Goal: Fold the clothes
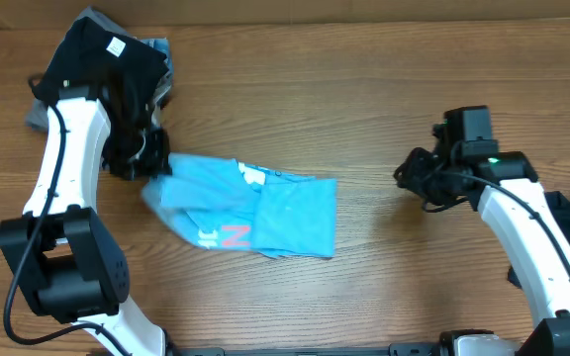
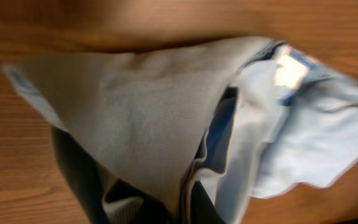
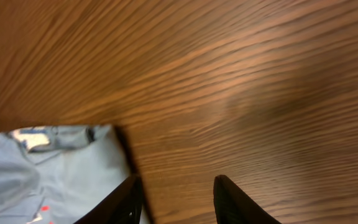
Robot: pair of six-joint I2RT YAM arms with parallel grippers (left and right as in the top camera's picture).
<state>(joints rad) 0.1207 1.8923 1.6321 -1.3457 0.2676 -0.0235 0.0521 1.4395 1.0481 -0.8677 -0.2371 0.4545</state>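
Left hand [image 1: 152,158] clenched on left edge of blue shirt [image 1: 265,213] | right hand [image 3: 176,198] released, fingers parted over worktop [image 1: 394,89] | blue shirt crumpled mid-worktop, beside dark clothes pile [image 1: 117,54].

The shirt [image 1: 255,213] lies mid-tabletop [image 1: 384,89], the left gripper [image 1: 152,164] at its left edge, a clothes heap [image 1: 87,54] behind that, the right gripper [image 1: 410,178] well apart to the right.
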